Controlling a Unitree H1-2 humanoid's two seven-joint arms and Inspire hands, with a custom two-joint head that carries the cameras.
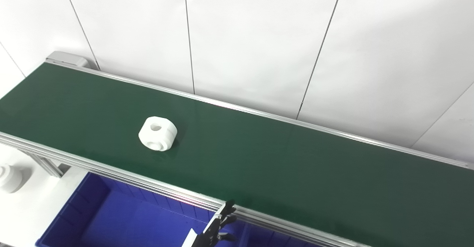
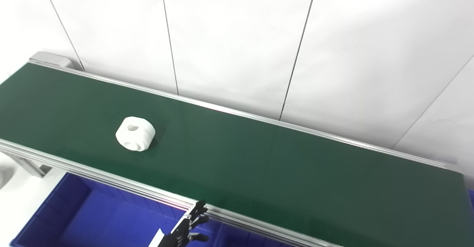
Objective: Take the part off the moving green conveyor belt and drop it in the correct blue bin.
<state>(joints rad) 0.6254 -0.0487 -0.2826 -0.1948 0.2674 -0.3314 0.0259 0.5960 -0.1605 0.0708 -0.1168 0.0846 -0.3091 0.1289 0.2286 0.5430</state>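
White wall panels stood behind the green belt [image 1: 259,158] as we waited to pick.

Our left hand [image 1: 218,226] hung empty, fingers spread, at the belt's near edge over the blue bin [image 1: 96,217]; our right hand was out of sight. The white part [image 1: 158,133] sat toward the belt's left end, untouched, so we judged the next move a reach timed to meet it.
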